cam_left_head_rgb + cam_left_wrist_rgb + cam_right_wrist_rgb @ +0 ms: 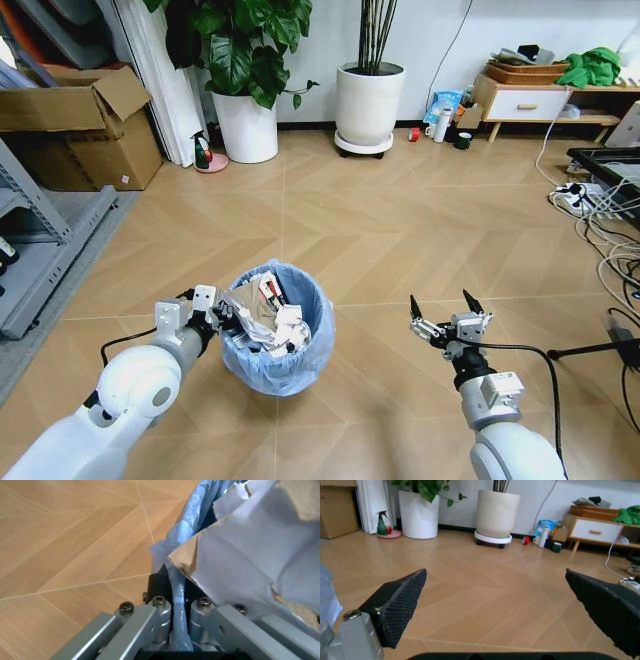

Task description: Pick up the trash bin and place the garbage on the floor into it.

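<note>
Left gripper (222, 318) is clamped on the near-left rim of the bin (285, 355); in the left wrist view I see the blue liner (176, 592) pinched between its closed fingers (159, 612), with crumpled paper (250, 566) pressing right against them. Right gripper (446, 308) hangs to the right of the bin, apart from it, jaws spread wide and holding nothing. The bin hangs above the floor (400, 220) just in front of me, already stuffed with garbage (265, 310), white wads and a red-striped wrapper heaped to the rim. I see no loose litter on the floor near me, so I judge the collecting is mostly done. My worry is the grip: I cannot tell whether the fingers have the hard rim or only the bag. If only the bag, the lift could pull the liner free or tip the bin toward the right. The heap also rides high, so any tilt could spill wads back onto the floor.
</note>
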{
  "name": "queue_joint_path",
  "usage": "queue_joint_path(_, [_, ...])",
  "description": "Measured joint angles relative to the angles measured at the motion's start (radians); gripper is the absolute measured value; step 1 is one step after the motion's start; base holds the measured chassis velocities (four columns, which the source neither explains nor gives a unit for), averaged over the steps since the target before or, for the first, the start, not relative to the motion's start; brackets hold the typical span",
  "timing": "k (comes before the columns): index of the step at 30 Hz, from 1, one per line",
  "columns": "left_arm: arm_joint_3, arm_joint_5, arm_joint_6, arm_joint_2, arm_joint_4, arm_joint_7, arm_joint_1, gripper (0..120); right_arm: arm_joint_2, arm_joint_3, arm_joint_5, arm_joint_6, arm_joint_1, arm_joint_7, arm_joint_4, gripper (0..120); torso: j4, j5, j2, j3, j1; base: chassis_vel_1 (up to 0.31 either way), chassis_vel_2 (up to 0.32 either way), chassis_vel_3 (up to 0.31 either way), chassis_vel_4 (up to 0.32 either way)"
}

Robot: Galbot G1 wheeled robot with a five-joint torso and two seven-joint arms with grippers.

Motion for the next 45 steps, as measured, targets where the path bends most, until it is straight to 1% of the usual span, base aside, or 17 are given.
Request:
queue_joint_path(8, [-0.001, 0.001, -0.002, 0.000, -0.001, 0.001, 0.000, 0, 0.003, -0.001, 0.000, 0.002, -0.002, -0.001, 0.000, 100, 0.0000, 0.0001, 0.000, 0.000, 0.000, 0.072, -0.068, -0.071, 0.059])
queue_joint_path(15, [0.001, 0.008, -0.004, -0.004, 0.000, 0.002, 0.000, 0, 0.008, -0.003, -0.003, 0.026, -0.007, -0.012, -0.011, 100, 0.0000, 0.0000, 0.000, 0.000, 0.000, 0.006, -0.007, -0.008, 0.005])
queue_joint_path(35, [0.003, 0.008, -0.004, -0.008, 0.004, 0.004, 0.002, 0, 0.008, 0.002, 0.013, 0.015, 0.001, -0.018, -0.012, 100, 0.0001, 0.0000, 0.000, 0.000, 0.000, 0.000, 0.000, 0.000, 0.000])
queue_joint_path(45, [0.001, 0.009, -0.004, -0.010, 0.005, 0.004, 0.004, 0, 0.008, 0.001, 0.012, 0.015, 0.000, -0.021, -0.013, 100, 0.0000, 0.0001, 0.000, 0.000, 0.000, -0.085, -0.086, 0.081, 0.075])
